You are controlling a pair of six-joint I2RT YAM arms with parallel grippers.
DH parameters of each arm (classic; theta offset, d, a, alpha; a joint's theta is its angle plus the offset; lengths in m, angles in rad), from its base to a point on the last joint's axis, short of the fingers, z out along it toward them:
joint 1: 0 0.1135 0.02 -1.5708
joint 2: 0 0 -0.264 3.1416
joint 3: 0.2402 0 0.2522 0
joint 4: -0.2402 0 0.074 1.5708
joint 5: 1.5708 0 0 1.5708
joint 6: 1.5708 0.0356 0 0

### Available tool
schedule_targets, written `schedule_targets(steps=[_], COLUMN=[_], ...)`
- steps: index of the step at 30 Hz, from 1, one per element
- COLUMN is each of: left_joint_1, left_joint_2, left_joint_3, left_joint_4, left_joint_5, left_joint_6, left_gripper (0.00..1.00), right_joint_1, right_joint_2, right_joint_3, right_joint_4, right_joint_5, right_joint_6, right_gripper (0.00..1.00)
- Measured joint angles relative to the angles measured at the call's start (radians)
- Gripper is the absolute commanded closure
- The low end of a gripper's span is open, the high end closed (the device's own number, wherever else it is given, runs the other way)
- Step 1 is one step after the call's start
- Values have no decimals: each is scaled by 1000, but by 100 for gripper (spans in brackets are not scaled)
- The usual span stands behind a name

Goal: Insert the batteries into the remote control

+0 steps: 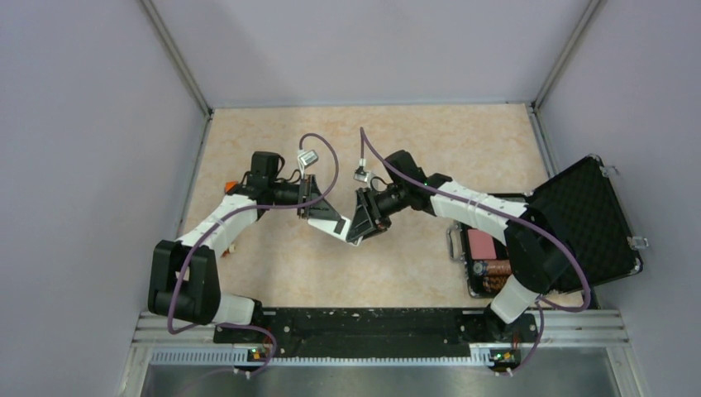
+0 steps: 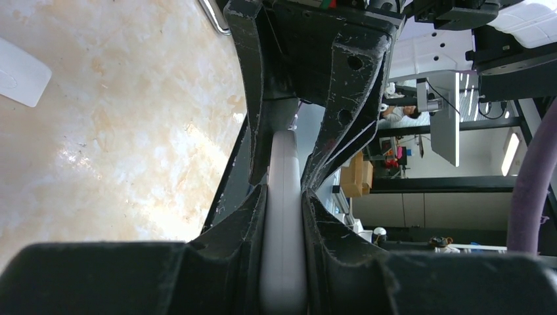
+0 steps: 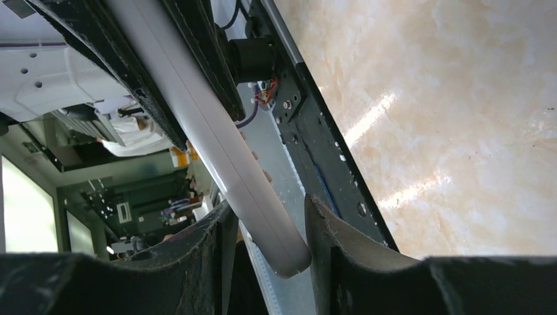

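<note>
- Remote control (image 2: 284, 230) sat edge-on over the middle of the bench (image 2: 118, 151), between the two arms.
- The left gripper (image 2: 284, 187) had its fingers clamped on both flat faces.
- Beyond, the right gripper (image 3: 268, 207) straddled the other end, fingers narrowly parted. A gap showed on one side, and contact on the other was unclear.
- Farther off, a small white piece (image 2: 23, 72) lay on the bench.

- Remote control (image 2: 284, 216): near end cut by the left wrist view's bottom edge; far end visible.
- Case (image 1: 583, 207): contents partly hidden beneath right arm (image 1: 484, 211).
</note>
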Motion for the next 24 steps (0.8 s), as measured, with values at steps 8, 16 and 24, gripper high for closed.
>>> schedule_targets(steps=[8, 16, 24], left_joint_1=[1, 1, -23], left_joint_2=[0, 0, 0], left_joint_3=[0, 0, 0], left_joint_4=[6, 6, -14], left_joint_5=[1, 13, 36], left_joint_6=[-3, -10, -18], left_gripper=[100, 100, 100], right_joint_1=[0, 0, -1], right_joint_2=[0, -14, -68], right_joint_3=[-6, -45, -50], right_joint_4=[19, 103, 216], right_joint_5=[-3, -29, -39], right_joint_6=[14, 18, 21], right_gripper=[58, 50, 39])
